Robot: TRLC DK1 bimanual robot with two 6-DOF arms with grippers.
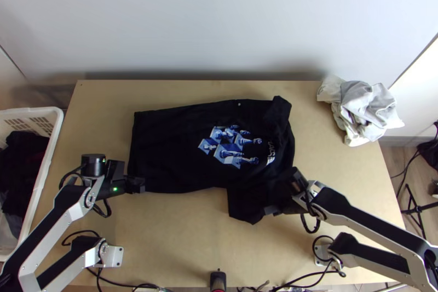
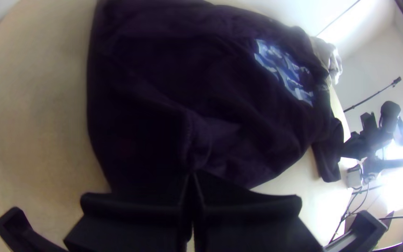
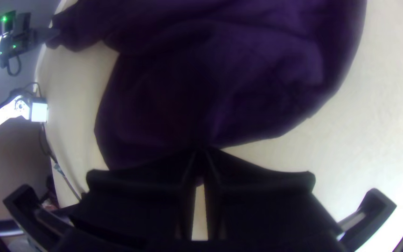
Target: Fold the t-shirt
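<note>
- My t-shirt (image 1: 164, 149) is lying spread on the table (image 1: 180, 237), its long axis running left to right, hem at the left, neck at the right, print (image 1: 230, 147) facing up.
- My left gripper (image 2: 192, 175) is closing its fingers on the hem's near corner; most of the shirt is lying to its far side and right.
- My right gripper (image 3: 200, 154) is pinching the near sleeve (image 1: 243, 204), the body lying beyond it on the far side and left.
- Both grippers are sitting along the near side, so I am judging a fold toward the far side to be coming, with the far half as its target.
- At the left, a white basket (image 1: 33, 110) is holding dark clothes (image 1: 22, 155).
- Pale cloth (image 1: 367, 111) is lying bunched at the far right.
</note>
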